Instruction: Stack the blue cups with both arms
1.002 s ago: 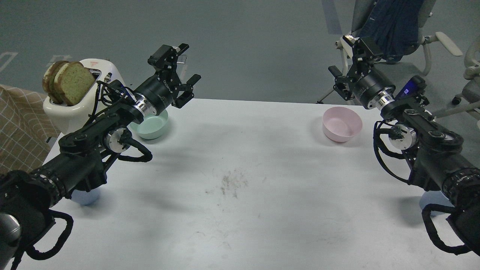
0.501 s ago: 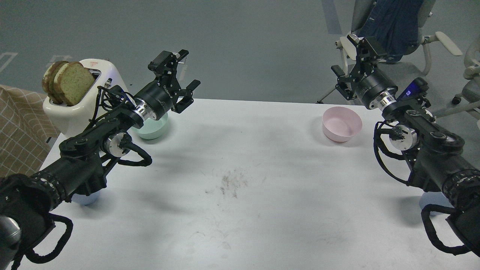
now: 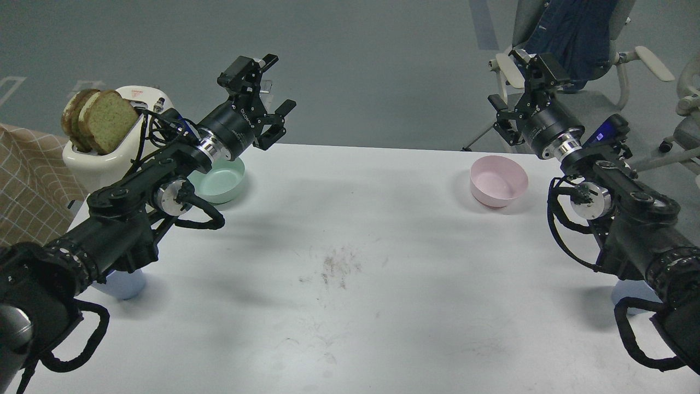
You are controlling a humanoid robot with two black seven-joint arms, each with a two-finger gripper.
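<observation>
Left tool (image 3: 267, 89): it is raised above the far left part of the bench (image 3: 350, 262), over the far edge, with its two fingers spread wide apart. Nothing is between the fingers.
Right tool (image 3: 519, 82): it is lifted beyond the far right corner of the bench, in front of the chair (image 3: 574, 33). Its fingers stand apart and hold nothing.
Left blue cup (image 3: 123, 283): it stands on the bench near the left edge, toward the near corner. The left arm (image 3: 126, 219) passes over it and hides most of it; only the lower part shows. The left tool is well apart from it.
Right blue cup (image 3: 629, 293): it stands near the right edge of the bench, toward the near corner. The right arm (image 3: 629, 219) covers most of it, so I see only a small pale blue part. The right tool is well apart from it.
Mint-green bowl (image 3: 219, 183): on the bench near the far left corner, upright, partly under the wrist of the left arm.
Pink bowl (image 3: 499, 180): on the bench near the far right corner, upright, just beside the right arm.
Toaster (image 3: 104, 158): white, at the far left corner of the bench, with slices of bread (image 3: 101, 117) standing out of its top.
Bench middle: a dark smudge (image 3: 339, 268) is on the white surface.
</observation>
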